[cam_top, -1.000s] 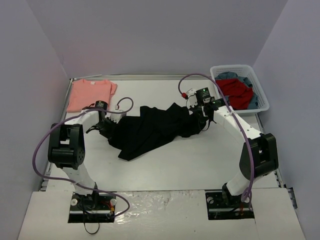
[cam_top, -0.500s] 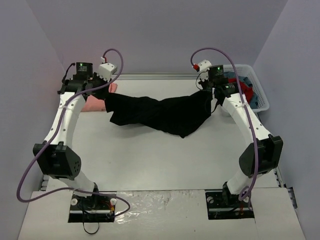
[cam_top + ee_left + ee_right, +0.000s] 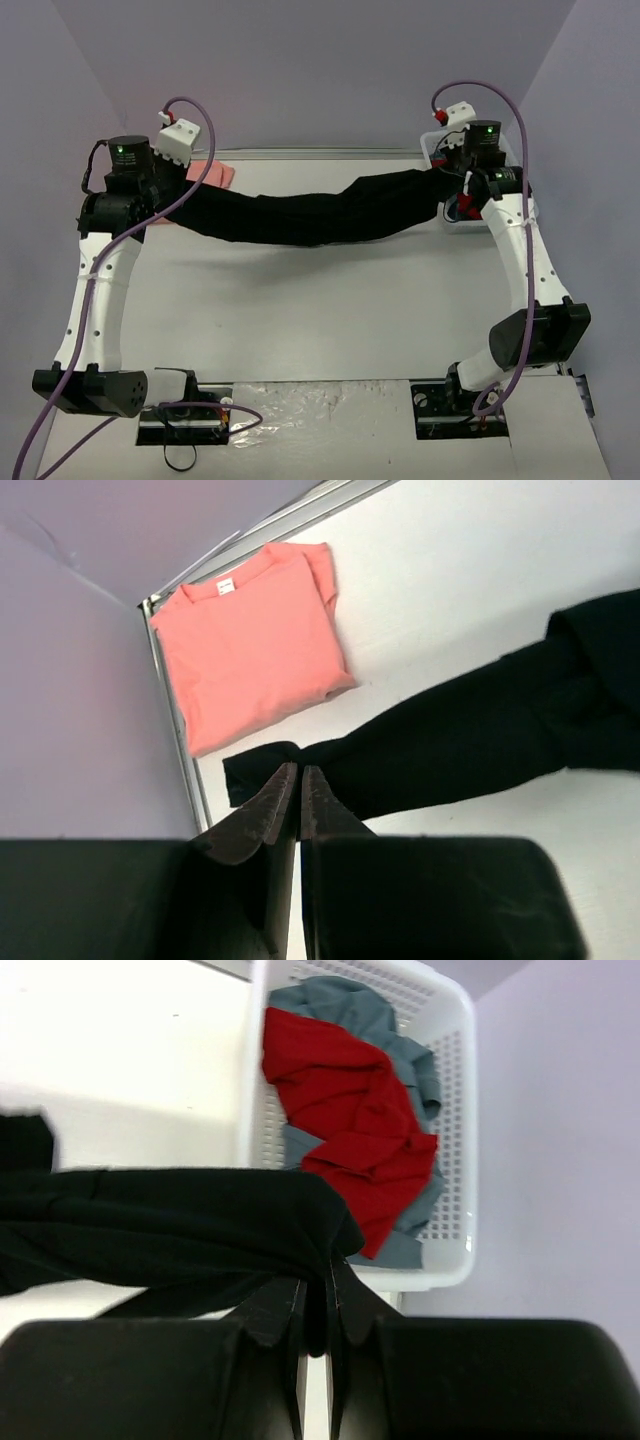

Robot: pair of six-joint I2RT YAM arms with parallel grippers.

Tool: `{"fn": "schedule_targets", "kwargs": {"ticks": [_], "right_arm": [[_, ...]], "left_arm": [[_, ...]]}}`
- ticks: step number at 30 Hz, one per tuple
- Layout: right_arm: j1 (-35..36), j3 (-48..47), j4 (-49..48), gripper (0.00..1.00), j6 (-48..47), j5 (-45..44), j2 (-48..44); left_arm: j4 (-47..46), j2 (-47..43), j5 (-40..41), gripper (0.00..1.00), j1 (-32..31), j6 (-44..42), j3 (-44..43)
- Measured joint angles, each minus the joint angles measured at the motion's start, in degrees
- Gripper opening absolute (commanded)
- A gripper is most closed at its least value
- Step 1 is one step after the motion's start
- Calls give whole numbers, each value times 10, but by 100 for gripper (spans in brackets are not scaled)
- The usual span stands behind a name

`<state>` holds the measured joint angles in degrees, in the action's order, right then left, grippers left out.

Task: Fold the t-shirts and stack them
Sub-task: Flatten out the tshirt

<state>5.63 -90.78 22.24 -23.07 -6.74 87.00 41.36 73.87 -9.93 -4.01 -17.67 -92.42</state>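
The black t-shirt [image 3: 310, 212] hangs in the air as a long sagging band stretched between both arms, above the table's back half. My left gripper [image 3: 188, 196] is shut on its left end; in the left wrist view the fingertips [image 3: 297, 770] pinch a bunched corner of the black cloth [image 3: 470, 730]. My right gripper [image 3: 452, 192] is shut on the right end, where black cloth [image 3: 170, 1220] is folded into the jaws [image 3: 322, 1280]. The salmon-pink t-shirt [image 3: 250, 645] lies folded flat in the far left corner, partly hidden behind the left arm in the top view [image 3: 218, 175].
A white plastic basket [image 3: 455, 1160] at the far right holds red cloth [image 3: 350, 1110] and grey-blue cloth; the right wrist hangs just in front of it. Purple walls close in the table on three sides. A metal rail [image 3: 180, 750] runs along the left edge.
Both arms rose from the table and pulled apart toward the back corners, lifting the crumpled black t-shirt off the surface and stretching it into a long band.
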Motion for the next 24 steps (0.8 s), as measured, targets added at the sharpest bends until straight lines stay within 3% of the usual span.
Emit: {"fn": "schedule_targets", "kwargs": {"ticks": [24], "right_arm": [[-86,-5,2,0,-10,39,-32]], "left_arm": [[-9,-16,29,2,7,15,55]]}}
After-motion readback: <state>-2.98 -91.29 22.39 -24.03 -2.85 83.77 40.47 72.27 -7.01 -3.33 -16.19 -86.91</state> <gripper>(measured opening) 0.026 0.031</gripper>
